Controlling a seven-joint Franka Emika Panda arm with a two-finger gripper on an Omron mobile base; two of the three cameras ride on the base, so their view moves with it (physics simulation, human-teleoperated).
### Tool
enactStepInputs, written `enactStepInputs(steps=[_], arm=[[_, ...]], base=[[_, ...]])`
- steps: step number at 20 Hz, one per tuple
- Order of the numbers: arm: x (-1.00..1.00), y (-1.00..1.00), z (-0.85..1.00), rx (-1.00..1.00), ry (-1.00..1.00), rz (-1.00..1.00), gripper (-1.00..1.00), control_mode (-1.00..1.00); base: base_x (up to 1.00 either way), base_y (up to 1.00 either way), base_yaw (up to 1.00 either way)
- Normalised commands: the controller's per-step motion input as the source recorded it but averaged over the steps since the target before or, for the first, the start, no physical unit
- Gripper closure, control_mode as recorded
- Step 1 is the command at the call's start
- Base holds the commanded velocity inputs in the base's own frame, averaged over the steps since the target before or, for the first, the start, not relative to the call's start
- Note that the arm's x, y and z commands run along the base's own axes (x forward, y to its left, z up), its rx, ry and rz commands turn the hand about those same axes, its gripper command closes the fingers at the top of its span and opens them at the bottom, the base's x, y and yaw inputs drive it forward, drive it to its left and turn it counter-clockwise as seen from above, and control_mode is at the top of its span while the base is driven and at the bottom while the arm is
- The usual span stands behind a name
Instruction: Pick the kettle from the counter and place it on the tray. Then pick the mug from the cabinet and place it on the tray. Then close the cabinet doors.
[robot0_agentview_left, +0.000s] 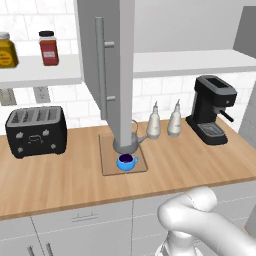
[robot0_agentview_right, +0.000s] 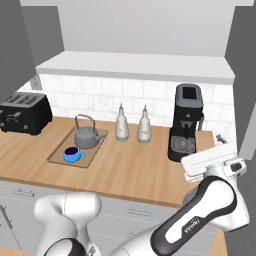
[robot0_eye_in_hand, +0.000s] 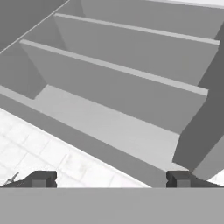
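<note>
The cabinet (robot0_agentview_right: 140, 35) was the biggest thing in the scene, a grey wall cupboard with a white inner shelf, and it stood open. One of the cabinet doors (robot0_agentview_left: 111, 70) hung out toward the left base camera, its long bar handle (robot0_agentview_left: 100, 67) running vertically; the other door (robot0_agentview_right: 244, 75) stood out along the right edge of the right base view. Below ran the wood-grain surface (robot0_agentview_right: 130, 165), carrying a black toaster (robot0_agentview_left: 36, 131), a black coffee machine (robot0_agentview_right: 186, 122) and two whitish bottles (robot0_agentview_right: 132, 125).

The tray (robot0_agentview_right: 60, 152) lay flat on the surface in front of the open left door. The kettle (robot0_agentview_right: 88, 136) already sat on its far part and the blue mug (robot0_agentview_right: 73, 154) on its near part, just beside the kettle, so both placing steps looked done and only the doors remained.

The fingers (robot0_eye_in_hand: 109, 179) stood wide apart, holding nothing, raised at the cabinet's right end and pointed into its empty interior (robot0_eye_in_hand: 122, 100).

The coming move seemed to turn on the doors: each handle's long axis was upright, and the right-hand door looked nearer to the fingers, close at their right, while the left door stood well apart across the cabinet's full width. I judged the right door the likelier first push, swung leftward toward the cabinet face.
</note>
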Motion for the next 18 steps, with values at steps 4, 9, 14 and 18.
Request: enactStepInputs(steps=[4,9,14,18], arm=[[0.00,-0.44,0.16,0.03,-0.01,-0.08,-1.00,-1.00],[-0.05,-0.37,0.35,0.00,-0.06,-0.04,-1.00,-1.00],[-0.14,-0.33,0.39,-0.01,-0.07,-0.05,-1.00,-1.00],[-0.26,-0.27,0.46,-0.08,-0.14,-0.05,-1.00,-1.00]], base=[[0.00,0.00,0.00],[0.00,0.00,0.00],[0.00,0.00,0.00],[0.00,0.00,0.00]])
